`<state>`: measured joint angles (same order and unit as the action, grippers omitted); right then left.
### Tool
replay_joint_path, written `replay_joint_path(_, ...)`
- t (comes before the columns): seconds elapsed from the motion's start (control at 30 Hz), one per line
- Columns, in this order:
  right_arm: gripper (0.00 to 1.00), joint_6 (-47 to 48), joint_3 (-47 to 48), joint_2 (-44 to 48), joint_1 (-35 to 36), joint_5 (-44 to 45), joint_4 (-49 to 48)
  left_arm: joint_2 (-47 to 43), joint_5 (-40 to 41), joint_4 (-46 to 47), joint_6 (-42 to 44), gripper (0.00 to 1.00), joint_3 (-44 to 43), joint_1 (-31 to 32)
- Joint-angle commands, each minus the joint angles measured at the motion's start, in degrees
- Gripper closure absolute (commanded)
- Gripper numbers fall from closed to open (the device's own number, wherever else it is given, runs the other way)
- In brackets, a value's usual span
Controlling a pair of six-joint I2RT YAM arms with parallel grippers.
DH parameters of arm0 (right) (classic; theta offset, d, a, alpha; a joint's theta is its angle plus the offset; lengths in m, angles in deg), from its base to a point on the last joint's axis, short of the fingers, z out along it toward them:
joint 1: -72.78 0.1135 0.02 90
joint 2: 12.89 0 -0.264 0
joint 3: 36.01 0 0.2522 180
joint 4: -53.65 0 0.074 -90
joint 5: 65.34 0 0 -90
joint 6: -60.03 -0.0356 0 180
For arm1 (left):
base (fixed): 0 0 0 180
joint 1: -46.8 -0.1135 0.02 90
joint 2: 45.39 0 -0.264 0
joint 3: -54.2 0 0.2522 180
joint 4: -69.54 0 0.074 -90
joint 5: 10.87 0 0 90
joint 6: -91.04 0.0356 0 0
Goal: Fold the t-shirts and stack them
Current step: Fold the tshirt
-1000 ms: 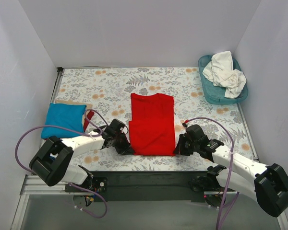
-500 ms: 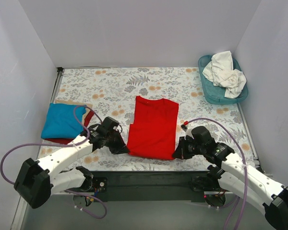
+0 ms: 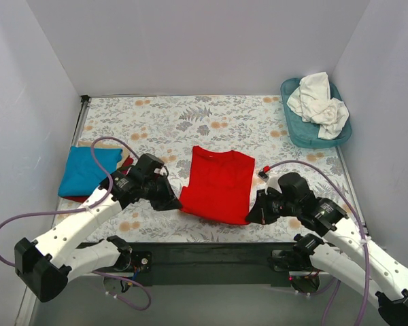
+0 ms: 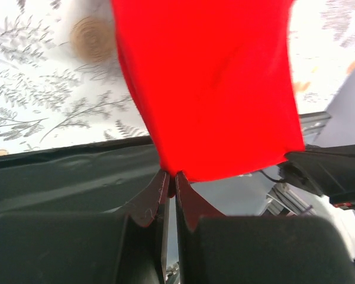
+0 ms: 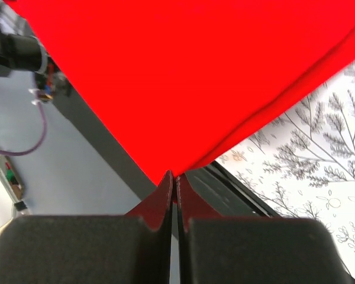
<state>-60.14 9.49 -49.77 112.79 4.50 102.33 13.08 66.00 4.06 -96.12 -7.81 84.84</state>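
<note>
A bright red t-shirt (image 3: 218, 184), folded lengthwise, lies in the middle of the table with its near end lifted off the cloth. My left gripper (image 3: 175, 204) is shut on its near left corner (image 4: 173, 174). My right gripper (image 3: 250, 216) is shut on its near right corner (image 5: 173, 175). A folded turquoise blue t-shirt (image 3: 88, 170) lies at the left on top of something red. White t-shirts (image 3: 319, 102) are heaped in the teal basket (image 3: 299, 130) at the back right.
The floral table cloth (image 3: 163, 122) covers the table. White walls close in the left, back and right. The black front rail (image 3: 211, 255) runs between the arm bases. Purple cables loop beside both arms.
Both grippers have risen and moved a little toward the front edge, carrying the red shirt's near edge up and toward the near side. The shirt looks shorter from above.
</note>
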Motion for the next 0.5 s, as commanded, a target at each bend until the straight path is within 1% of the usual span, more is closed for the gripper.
replay_joint_path(0.0,0.99,0.38,6.48,-0.38,0.42,-1.37,1.82,-0.3,1.61,-5.14,1.27,1.0,-6.5,0.19)
replay_joint_path(0.13,0.99,-0.24,10.17,-3.62,0.42,3.62,2.09,3.12,4.07,-5.41,2.94,1.0,-11.33,-0.07)
replay_joint_path(0.17,0.99,-0.32,12.53,-4.5,0.33,4.6,2.09,5.57,4.25,-4.97,3.47,1.0,-12.38,-0.25)
replay_joint_path(0.3,0.99,0.2,18.43,-8.99,0.33,8.64,2.52,10.95,4.6,-4.35,6.63,1.0,-20.63,-1.04)
replay_joint_path(0.47,0.99,0.47,21.77,-14.88,-0.46,11.55,2.88,17.45,2.84,-3.03,10.06,1.0,-26.8,-4.55)
